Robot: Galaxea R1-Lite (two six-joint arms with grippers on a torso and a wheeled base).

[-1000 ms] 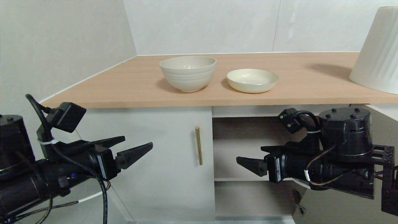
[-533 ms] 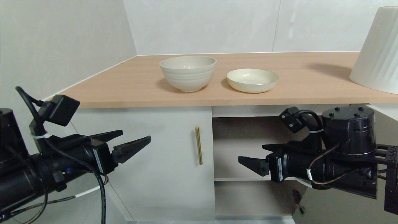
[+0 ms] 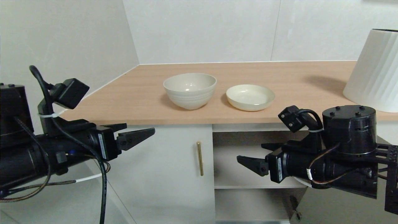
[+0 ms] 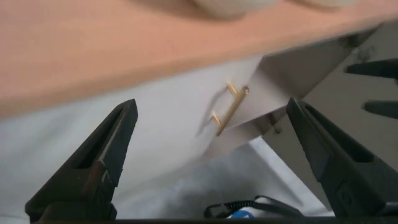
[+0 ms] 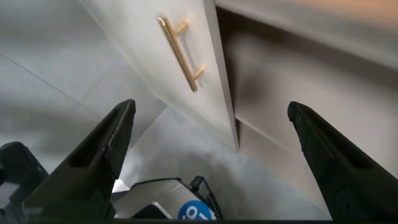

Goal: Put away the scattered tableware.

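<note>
My left hand (image 3: 140, 128) is open wide and holds nothing. My right hand (image 3: 250, 151) is open wide and empty too. Between them is a gold handle (image 3: 200, 158). Up past my fingers, on the counter (image 3: 124, 102), sit the bowl (image 3: 190, 90) and the dish (image 3: 250, 97), near each other but apart. My right arm hides part of the open cupboard (image 3: 230, 174).
</note>
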